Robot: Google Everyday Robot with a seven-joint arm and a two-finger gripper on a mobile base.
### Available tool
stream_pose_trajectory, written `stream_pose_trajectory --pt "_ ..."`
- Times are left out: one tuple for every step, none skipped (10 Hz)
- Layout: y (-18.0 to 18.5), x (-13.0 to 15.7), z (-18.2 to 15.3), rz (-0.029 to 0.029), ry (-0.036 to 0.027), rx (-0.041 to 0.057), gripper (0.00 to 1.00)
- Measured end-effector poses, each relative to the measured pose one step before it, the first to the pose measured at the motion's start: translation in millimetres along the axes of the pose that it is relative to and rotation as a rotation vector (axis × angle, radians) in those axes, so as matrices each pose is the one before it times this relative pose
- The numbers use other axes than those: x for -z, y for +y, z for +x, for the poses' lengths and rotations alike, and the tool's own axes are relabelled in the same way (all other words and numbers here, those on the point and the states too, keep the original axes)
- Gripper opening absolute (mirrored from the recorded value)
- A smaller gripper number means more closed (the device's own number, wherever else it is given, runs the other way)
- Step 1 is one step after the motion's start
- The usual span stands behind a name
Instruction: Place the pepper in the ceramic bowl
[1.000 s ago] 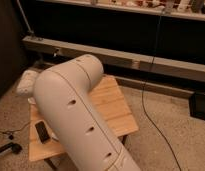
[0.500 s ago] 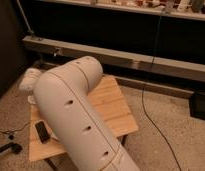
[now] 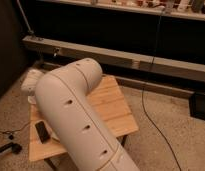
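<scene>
Hiding behind the arm [image 3: 76, 115], pincer and pepper stay unseen.

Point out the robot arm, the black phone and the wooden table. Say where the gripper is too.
robot arm [image 3: 71, 107], camera view, middle of the white upper link.
black phone [image 3: 42, 132], camera view, centre of its face.
wooden table [image 3: 113, 107], camera view, bare top right of the arm.
gripper: hidden behind the arm, not visible.

I seem to be in a lab or workshop sort of room, not a home: the speckled floor [image 3: 176, 145] is bare, and a dark cable [image 3: 152, 107] trails across it on the right. A small wooden table [image 3: 113, 107] stands alone near me, and a long grey ledge [image 3: 146, 62] under dark panels runs along the far wall.
</scene>
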Motion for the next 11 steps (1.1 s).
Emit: stream_pose_trajectory --pt "0.37 -2.87 2.17 -0.00142 0.00989 0.00219 0.00" --pt "0.26 -3.59 2.61 -0.00199 0.01255 0.00210 0.00" --pt "0.48 -4.61 2.85 -0.00601 0.01655 0.00271 0.00" --pt "0.77 -2.72 2.22 -0.00686 0.01329 0.00087 0.00" --pt "1.35 -3.98 3.07 -0.01185 0.02229 0.00103 0.06" --pt "0.65 -2.15 0.82 -0.00687 0.01252 0.00266 0.15" --pt "0.28 -2.04 0.51 -0.00505 0.01242 0.00194 0.26" --pt "-0.34 -1.80 -0.16 -0.00190 0.00925 0.00052 0.35" --pt "-0.15 -1.40 -0.82 -0.00265 0.00858 -0.00019 0.47" --pt "-0.06 -0.56 -0.95 -0.00308 0.00513 -0.00092 0.58" --pt "0.42 0.84 -1.38 -0.00381 -0.00019 -0.00085 0.66"
